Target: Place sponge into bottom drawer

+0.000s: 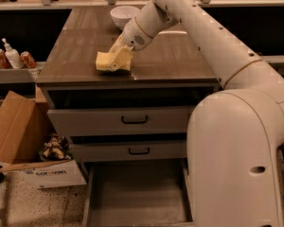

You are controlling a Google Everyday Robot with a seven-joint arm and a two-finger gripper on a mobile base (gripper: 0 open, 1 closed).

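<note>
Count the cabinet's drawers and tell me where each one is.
3: top drawer under the tabletop, middle drawer below it, bottom drawer pulled out near the floor. The pincer is at the sponge on the tabletop.

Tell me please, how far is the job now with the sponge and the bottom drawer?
Done: the bottom drawer stands open. In hand: the gripper is at the sponge on the cabinet top. Left: lifting it and placing it in the drawer.
</note>
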